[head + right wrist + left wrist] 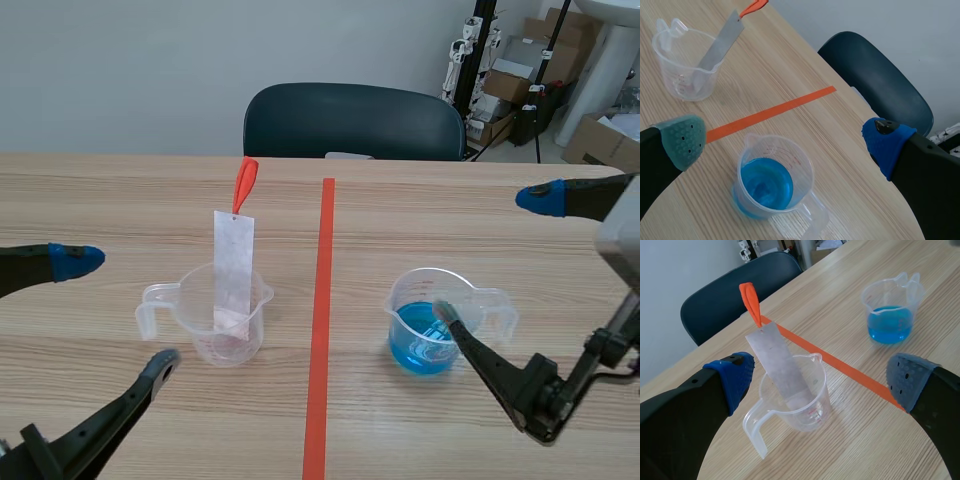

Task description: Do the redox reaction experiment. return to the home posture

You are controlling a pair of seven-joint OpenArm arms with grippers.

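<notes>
A clear beaker (222, 318) (796, 401) (684, 64) stands left of the tape line with a grey metal strip (233, 270) (781, 365) (719, 44) leaning in it; the strip has an orange tag (244, 182) (751, 303) at its top. A second clear beaker (437, 320) (890, 309) (773, 176) with blue liquid stands right of the line. My left gripper (120, 315) (822, 380) is open, just left of the strip beaker. My right gripper (495, 258) (785, 142) is open above the blue beaker. Neither holds anything.
An orange-red tape line (321, 320) runs down the wooden table (400, 220). A dark chair (352, 122) stands at the far edge. Boxes and stands (530, 70) fill the back right corner.
</notes>
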